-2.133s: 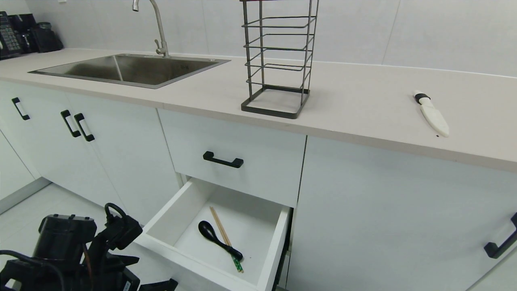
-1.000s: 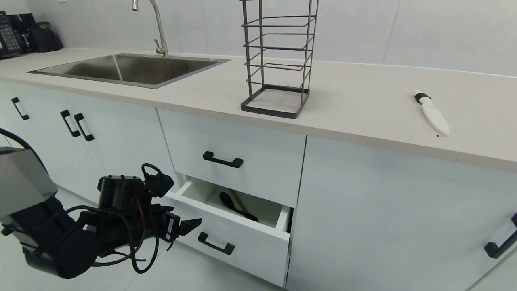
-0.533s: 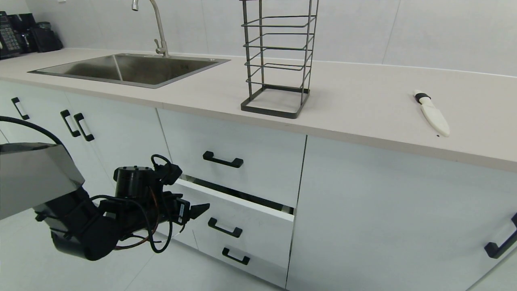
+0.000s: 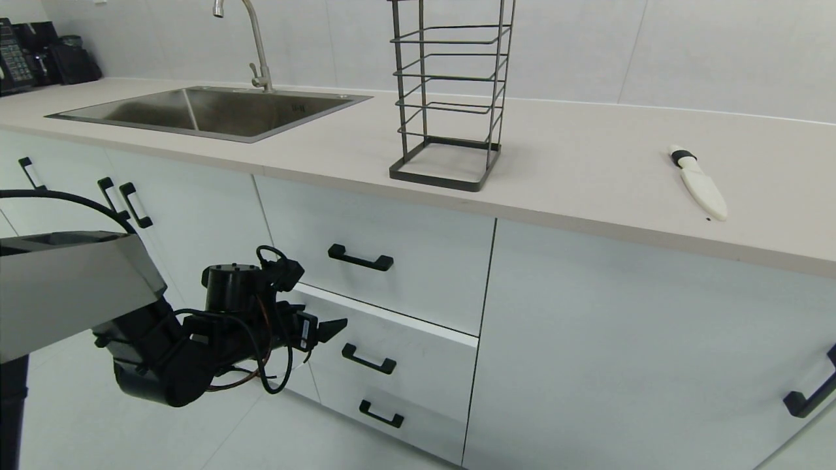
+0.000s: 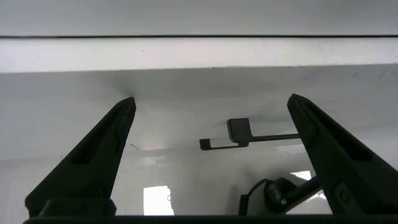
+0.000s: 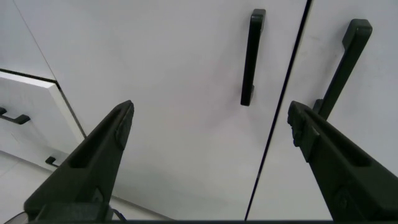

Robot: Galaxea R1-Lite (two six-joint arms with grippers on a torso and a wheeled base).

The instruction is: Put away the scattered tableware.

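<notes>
A white sheathed knife with a black band [image 4: 697, 183] lies on the counter [image 4: 588, 170] at the right. Below the counter, the middle drawer [image 4: 418, 339] is pushed in nearly flush, with a thin white top edge showing. My left gripper [image 4: 334, 325] is open, its tips against the drawer front just left of the black handle [image 4: 369, 359]. In the left wrist view the open gripper [image 5: 211, 102] faces the drawer front and the handle [image 5: 249, 134]. My right gripper [image 6: 211, 109] is open and holds nothing, facing white cabinet doors.
A tall black wire rack [image 4: 450, 98] stands on the counter's middle and a steel sink [image 4: 209, 111] with a tap at the left. The top drawer handle [image 4: 360, 258] and a lower handle [image 4: 381, 414] sit near my left arm. Vertical door handles [image 6: 252, 56] are before the right gripper.
My left arm moved level and pushed the open drawer inward. The black spoon and chopsticks inside went out of sight as it slid in.
</notes>
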